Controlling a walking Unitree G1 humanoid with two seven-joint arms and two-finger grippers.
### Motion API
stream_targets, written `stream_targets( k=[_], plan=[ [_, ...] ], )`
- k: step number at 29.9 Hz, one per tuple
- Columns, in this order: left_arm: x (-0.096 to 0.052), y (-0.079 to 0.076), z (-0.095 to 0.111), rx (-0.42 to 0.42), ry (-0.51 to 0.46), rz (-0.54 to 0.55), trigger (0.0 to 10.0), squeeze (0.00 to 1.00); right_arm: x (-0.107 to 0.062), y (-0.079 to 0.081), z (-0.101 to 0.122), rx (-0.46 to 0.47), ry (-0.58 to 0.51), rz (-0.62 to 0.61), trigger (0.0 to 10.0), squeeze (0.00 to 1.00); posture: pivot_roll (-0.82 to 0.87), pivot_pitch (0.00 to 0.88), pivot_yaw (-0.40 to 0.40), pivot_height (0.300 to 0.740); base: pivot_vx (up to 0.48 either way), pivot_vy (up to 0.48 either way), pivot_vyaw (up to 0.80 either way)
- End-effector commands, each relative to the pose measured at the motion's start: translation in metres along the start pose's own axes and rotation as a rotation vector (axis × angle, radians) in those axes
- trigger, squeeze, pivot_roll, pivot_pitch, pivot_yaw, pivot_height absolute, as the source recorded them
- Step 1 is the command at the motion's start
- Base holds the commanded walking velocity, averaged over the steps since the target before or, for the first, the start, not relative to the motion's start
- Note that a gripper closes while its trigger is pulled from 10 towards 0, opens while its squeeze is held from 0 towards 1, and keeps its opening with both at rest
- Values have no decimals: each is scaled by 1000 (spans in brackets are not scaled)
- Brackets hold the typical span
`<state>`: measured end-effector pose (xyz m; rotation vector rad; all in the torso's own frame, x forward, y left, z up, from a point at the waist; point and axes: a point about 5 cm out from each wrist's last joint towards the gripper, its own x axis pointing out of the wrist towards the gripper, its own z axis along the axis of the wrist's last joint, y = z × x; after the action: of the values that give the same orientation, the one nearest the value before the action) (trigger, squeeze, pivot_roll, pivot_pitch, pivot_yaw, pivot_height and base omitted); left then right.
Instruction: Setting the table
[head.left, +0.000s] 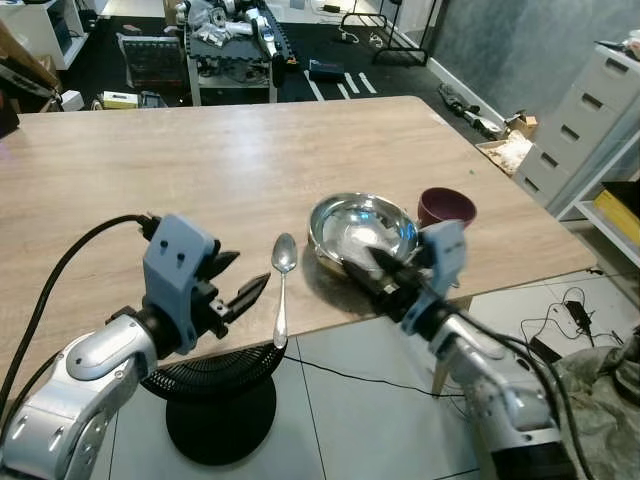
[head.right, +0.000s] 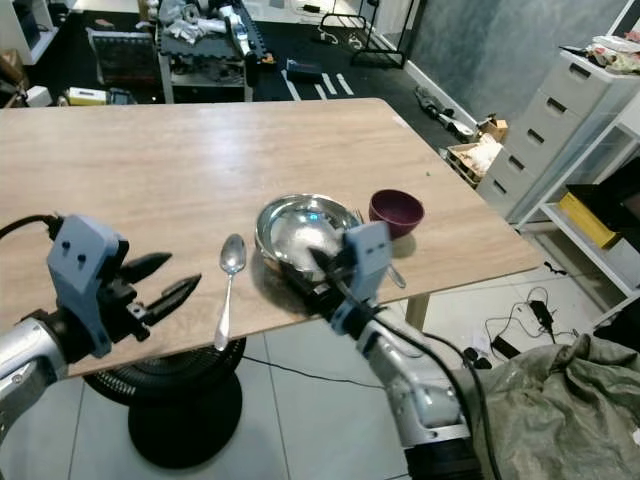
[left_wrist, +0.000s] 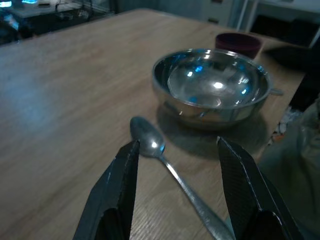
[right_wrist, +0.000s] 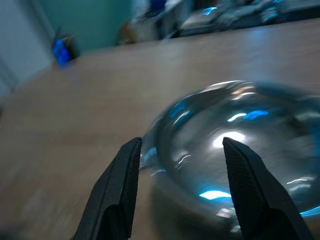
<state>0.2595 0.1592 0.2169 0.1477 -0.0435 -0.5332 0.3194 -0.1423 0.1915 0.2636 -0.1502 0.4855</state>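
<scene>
1. the step looked like arranging: the shiny round steel bowl (head.left: 362, 232) and the slim silver metal spoon (head.left: 282, 290) lay near the front edge of the pale wooden worktop (head.left: 200, 170).
2. left gripper (head.left: 232, 288) hung beside the spoon, fingers wide; right gripper (head.right: 322, 268) reached the bowl's rim, fingers wide.
3. next likely needed closing on the rim.
4. the head views showed a small maroon cup (head.right: 396, 212) behind the bowl; the right wrist view was blurred.

Silver bowl (head.left: 362, 233), maroon cup (head.left: 446, 207)
</scene>
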Motion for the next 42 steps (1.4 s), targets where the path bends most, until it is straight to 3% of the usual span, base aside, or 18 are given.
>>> stream_targets(
  k=[1, 7, 10, 12, 17, 21, 31, 33, 37, 38, 40, 42],
  plan=[
    [0, 2, -4, -1, 9, 26, 10000, 0, -4, -14, 10, 23, -66, -105, 10000, 0, 100, 62, -6, 740, 0, 0, 0],
    [7, 4, -5, -13, -3, 89, 10000, 0, -6, -34, 13, -33, -102, -287, 10000, 0, 91, 60, 3, 740, 0, 0, 0],
    [9, 6, -2, -24, -21, 114, 10000, 0, -5, -35, 12, -33, -108, -314, 10000, 0, 93, 59, 3, 740, 0, 0, 0],
    [14, 13, 1, -22, -32, 203, 10000, 0, -3, -33, 3, -26, -96, -362, 10000, 0, 91, 59, 3, 740, 0, 0, 0],
    [19, 19, -1, -21, -30, 286, 10000, 0, 3, -25, -8, -10, -84, -365, 10000, 0, 89, 57, 7, 740, 0, 0, 0],
    [21, 18, 1, -6, -38, 291, 10000, 0, 5, -19, -13, 9, -80, -365, 10000, 0, 89, 55, 9, 740, 0, 0, 0],
    [23, 12, -4, 9, -28, 290, 10000, 0, 4, -25, -15, -16, -76, -383, 10000, 0, 86, 51, 6, 740, 0, 0, 0],
    [23, 10, -5, 22, -25, 286, 10000, 0, 4, -25, -14, -27, -72, -370, 10000, 0, 85, 49, 5, 740, 0, 0, 0],
    [22, 10, -7, 32, -20, 281, 10000, 0, -4, -21, -20, -117, 32, -171, 10000, 0, 83, 48, 1, 740, 0, 0, 0],
    [22, 10, -7, 32, -20, 281, 10000, 0, -4, -21, -20, -117, 32, -171, 10000, 0, 83, 48, 1, 740, 0, 0, 0],
    [20, 13, -6, 35, -21, 277, 10000, 0, -25, -27, -17, -91, 61, -51, 10000, 0, 78, 50, 3, 740, 0, 0, 0],
    [20, 14, -5, 41, -22, 275, 10000, 0, -29, -27, -14, -64, 48, -32, 10000, 0, 71, 49, 5, 740, 0, 0, 0]
  ],
)
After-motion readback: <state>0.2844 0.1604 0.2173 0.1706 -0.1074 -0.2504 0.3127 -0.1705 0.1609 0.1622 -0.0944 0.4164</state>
